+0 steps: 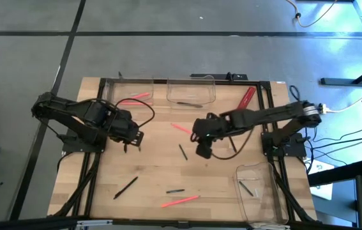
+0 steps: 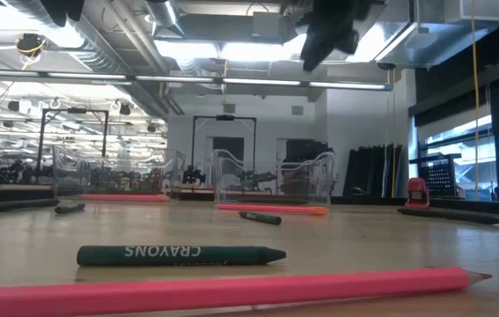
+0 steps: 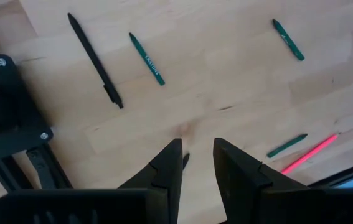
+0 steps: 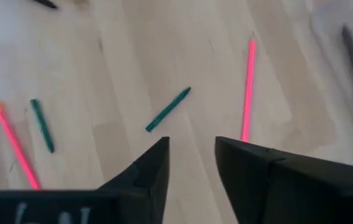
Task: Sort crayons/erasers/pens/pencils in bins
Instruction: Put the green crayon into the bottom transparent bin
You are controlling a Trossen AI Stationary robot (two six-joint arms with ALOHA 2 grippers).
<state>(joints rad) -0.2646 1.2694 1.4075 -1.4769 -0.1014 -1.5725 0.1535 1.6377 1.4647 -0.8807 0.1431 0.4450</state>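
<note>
A black pen [image 1: 125, 187] lies flat on the wooden table near its front left, also seen in the left wrist view [image 3: 95, 60]. Two clear bins stand at the far edge [image 1: 129, 89] [image 1: 191, 82], and a third [image 1: 260, 167] at the near right holds dark sticks. My left gripper [image 1: 131, 142] [image 3: 196, 163] hangs open over a black pen at the left. My right gripper [image 1: 203, 152] [image 4: 192, 158] hangs open above the table's middle, over a green crayon [image 4: 168, 109] and beside a pink pencil [image 4: 248, 90].
Loose on the table are green crayons [image 1: 182, 152] [image 1: 175, 190] [image 2: 179, 255] and pink pencils [image 1: 181, 128] [image 1: 179, 202]. A red object [image 1: 246, 98] lies at the far right. The far left bin holds a pink pencil [image 1: 139, 97].
</note>
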